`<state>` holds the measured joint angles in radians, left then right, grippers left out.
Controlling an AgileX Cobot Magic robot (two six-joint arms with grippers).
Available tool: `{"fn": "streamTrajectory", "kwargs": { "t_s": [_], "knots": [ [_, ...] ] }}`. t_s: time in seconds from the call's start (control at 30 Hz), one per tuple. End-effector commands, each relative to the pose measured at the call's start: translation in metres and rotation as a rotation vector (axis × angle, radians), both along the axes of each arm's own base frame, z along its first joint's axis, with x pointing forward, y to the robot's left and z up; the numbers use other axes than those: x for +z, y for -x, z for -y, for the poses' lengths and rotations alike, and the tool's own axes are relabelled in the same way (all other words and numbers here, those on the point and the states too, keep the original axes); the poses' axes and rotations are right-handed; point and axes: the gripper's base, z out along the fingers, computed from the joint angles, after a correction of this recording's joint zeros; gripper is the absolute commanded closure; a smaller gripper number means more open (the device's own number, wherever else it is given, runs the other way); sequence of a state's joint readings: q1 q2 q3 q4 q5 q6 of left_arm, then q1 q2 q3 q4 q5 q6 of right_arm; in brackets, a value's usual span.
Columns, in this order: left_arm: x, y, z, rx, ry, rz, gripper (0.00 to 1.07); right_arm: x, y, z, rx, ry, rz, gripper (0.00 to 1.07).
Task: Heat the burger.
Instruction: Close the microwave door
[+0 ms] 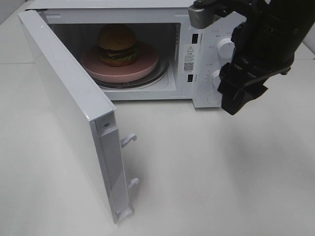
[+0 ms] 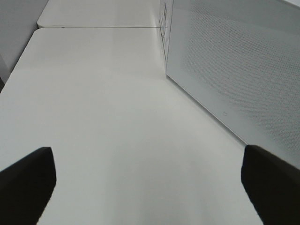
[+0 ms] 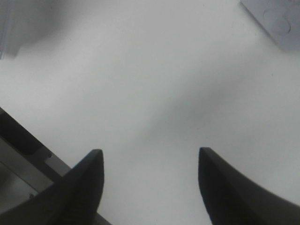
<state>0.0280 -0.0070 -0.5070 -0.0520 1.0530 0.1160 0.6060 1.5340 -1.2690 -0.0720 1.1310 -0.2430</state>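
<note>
Burger (image 1: 117, 45): on pink plate (image 1: 147, 66) inside microwave (image 1: 197, 93), upper centre.
Door (image 1: 74, 113): wide open, left.
Left gripper (image 2: 147, 159): fully spread, empty.
Right gripper (image 3: 150, 154): parted, empty, beside dials (image 1: 225, 47).
Risk: a glancing push may leave the door unlatched, so no heating.

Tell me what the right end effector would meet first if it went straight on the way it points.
Most likely the white table: the right end effector points down at it, open, with nothing seen in between. The microwave sits off to one side of that line.
</note>
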Motion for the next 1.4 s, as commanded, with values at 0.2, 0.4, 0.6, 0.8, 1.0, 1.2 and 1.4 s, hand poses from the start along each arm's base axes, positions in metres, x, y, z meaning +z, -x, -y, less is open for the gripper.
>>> {"fn": "streamTrajectory", "kwargs": {
  "t_s": [0.2, 0.4, 0.6, 0.8, 1.0, 1.2, 1.4],
  "knots": [
    [0.0, 0.002, 0.0, -0.005, 0.008, 0.023, 0.02, -0.001, -0.011, 0.032, -0.128, -0.031, -0.053, 0.08],
    [0.0, 0.002, 0.0, -0.005, 0.008, 0.023, 0.02, 0.002, -0.033, 0.08, -0.339, -0.066, 0.001, 0.07],
    [0.0, 0.002, 0.0, -0.005, 0.008, 0.023, 0.02, 0.003, -0.046, 0.144, -0.656, -0.105, 0.023, 0.08],
    [0.0, 0.002, 0.0, -0.005, 0.008, 0.023, 0.02, 0.0, -0.037, 0.178, -0.8, -0.106, -0.015, 0.1],
    [0.0, 0.002, 0.0, -0.005, 0.008, 0.023, 0.02, 0.002, 0.0, 0.182, -0.822, -0.121, 0.032, 0.12],
    [0.0, 0.002, 0.0, -0.005, 0.008, 0.023, 0.02, 0.003, 0.055, 0.177, -0.833, -0.14, 0.08, 0.17],
    [0.0, 0.002, 0.0, -0.005, 0.008, 0.023, 0.02, 0.0, 0.106, 0.173, -0.827, -0.16, 0.133, 0.26]
  ]
}}
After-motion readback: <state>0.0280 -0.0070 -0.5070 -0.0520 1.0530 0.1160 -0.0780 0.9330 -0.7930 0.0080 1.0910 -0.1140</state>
